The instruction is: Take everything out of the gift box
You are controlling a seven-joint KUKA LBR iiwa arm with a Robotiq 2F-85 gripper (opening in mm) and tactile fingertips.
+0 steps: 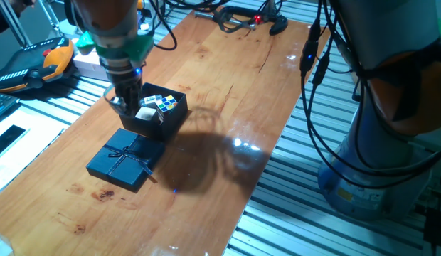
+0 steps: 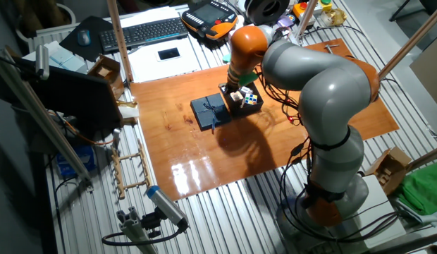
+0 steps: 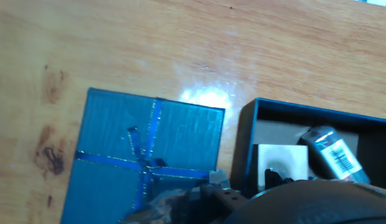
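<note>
The dark navy gift box (image 1: pixel 166 122) stands open on the wooden table, also seen in the other fixed view (image 2: pixel 241 106) and the hand view (image 3: pixel 305 114). Inside lie a white block (image 1: pixel 146 112) (image 3: pixel 280 160) and a multicoloured puzzle cube (image 1: pixel 166 104) (image 2: pixel 251 99). My gripper (image 1: pixel 126 103) (image 2: pixel 235 92) is above the box's left end, open. One finger (image 3: pixel 333 155) is above the box near the white block. The other seems to be above the box wall. The puzzle cube is hidden in the hand view.
The navy lid (image 1: pixel 124 161) (image 3: pixel 143 155) with its ribbon bow lies flat on the table right next to the box. An orange-black handheld controller (image 1: pixel 35 64) and cables (image 1: pixel 235 18) lie beyond the table edges.
</note>
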